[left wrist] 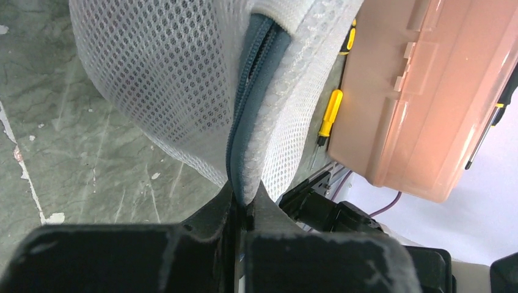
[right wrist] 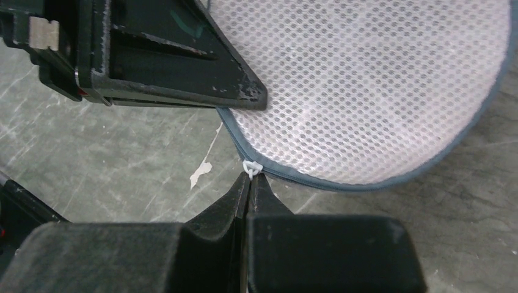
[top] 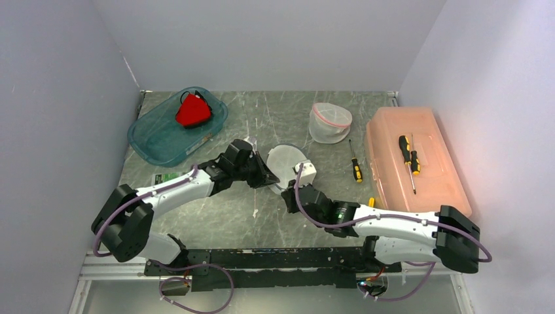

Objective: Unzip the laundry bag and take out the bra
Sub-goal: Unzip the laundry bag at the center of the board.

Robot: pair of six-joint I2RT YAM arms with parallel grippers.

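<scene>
The laundry bag [top: 286,160] is a round white mesh pouch with a grey zipper round its rim, lying mid-table. My left gripper [top: 277,182] is shut on the bag's grey zipper edge [left wrist: 250,122]; in the left wrist view the gripper [left wrist: 244,198] pinches that edge and the mesh [left wrist: 171,79] rises above it. My right gripper [top: 286,190] is shut on the small white zipper pull [right wrist: 251,166] at the bag's near rim, the gripper [right wrist: 251,178] just below the mesh [right wrist: 366,91]. A left finger [right wrist: 183,67] lies over the bag's left side. The bra is hidden.
A teal tray [top: 154,140] at back left holds a red fabric item [top: 193,111]. A second mesh pouch with a pink rim [top: 329,122] stands at the back. An orange plastic box [top: 432,183] on the right carries screwdrivers [top: 406,150]; another screwdriver [top: 355,167] lies beside it.
</scene>
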